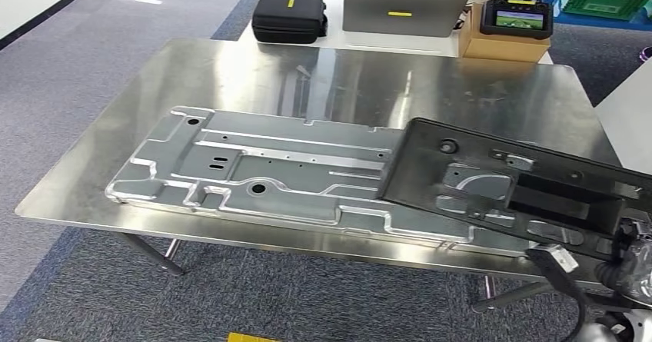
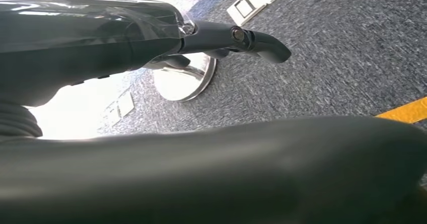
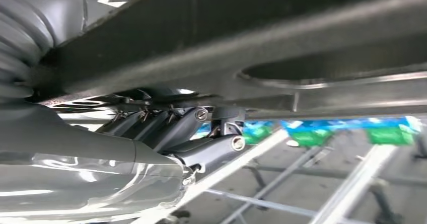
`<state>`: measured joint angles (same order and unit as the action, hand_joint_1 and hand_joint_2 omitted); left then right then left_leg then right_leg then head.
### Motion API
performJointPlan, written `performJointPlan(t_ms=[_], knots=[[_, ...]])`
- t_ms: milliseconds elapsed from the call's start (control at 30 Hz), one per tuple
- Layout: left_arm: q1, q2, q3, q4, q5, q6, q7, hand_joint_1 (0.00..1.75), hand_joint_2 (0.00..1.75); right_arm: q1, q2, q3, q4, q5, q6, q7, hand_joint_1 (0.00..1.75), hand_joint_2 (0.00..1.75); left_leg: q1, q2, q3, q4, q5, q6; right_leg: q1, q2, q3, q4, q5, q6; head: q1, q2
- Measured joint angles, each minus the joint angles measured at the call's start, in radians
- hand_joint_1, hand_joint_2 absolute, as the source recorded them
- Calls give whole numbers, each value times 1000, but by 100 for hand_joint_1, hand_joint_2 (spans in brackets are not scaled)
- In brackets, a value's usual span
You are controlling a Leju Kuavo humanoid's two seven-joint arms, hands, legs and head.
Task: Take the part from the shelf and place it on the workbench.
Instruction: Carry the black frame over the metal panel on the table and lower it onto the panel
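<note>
Head view: right hand (image 1: 627,261) gripping black part (image 1: 507,184) by near corner, tilted over silver panel (image 1: 261,173) on workbench (image 1: 323,69). Left hand (image 2: 236,38) hanging, empty, fingers apart. Risk: one-corner hold slipping, part scraping panel.

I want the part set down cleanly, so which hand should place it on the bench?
Right. The right hand grips the black part over the workbench; the left hand hangs over carpet.

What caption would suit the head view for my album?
The right hand holds a black part over a grey metal panel on the steel workbench.
</note>
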<state>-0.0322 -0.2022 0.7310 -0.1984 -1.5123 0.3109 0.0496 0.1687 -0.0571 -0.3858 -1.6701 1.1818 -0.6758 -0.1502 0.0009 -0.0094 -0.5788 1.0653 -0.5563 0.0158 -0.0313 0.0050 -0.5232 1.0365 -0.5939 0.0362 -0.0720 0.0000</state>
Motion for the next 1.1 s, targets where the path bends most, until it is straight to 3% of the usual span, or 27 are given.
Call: performJointPlan(t_ms=[167, 533, 733, 1100], knots=[[0, 2, -9, 0, -1, -7, -2, 0, 175, -40, -89, -113, 168, 40, 27, 42, 175, 175, -1, 0, 0, 0, 0, 0, -1, 0, 0, 0, 0, 0, 0, 0], [-1, 8, -34, 0, -1, -16, -4, 0, 175, -103, -247, -299, 432, 75, 36, 40, 175, 175, -1, 0, 0, 0, 0, 0, -1, 0, 0, 0, 0, 0, 0, 0], [-1, 9, -43, 0, -1, -16, -6, 0, 175, -125, -283, -340, 503, 90, 43, 22, 175, 175, -1, 0, 0, 0, 0, 0, -1, 0, 0, 0, 0, 0, 0, 0], [-2, 11, -48, 0, -1, -18, -9, 0, 175, -143, -288, -340, 550, 110, 34, -34, 175, 175, -1, 0, 0, 0, 0, 0, -1, 0, 0, 0, 0, 0, 0, 0]])
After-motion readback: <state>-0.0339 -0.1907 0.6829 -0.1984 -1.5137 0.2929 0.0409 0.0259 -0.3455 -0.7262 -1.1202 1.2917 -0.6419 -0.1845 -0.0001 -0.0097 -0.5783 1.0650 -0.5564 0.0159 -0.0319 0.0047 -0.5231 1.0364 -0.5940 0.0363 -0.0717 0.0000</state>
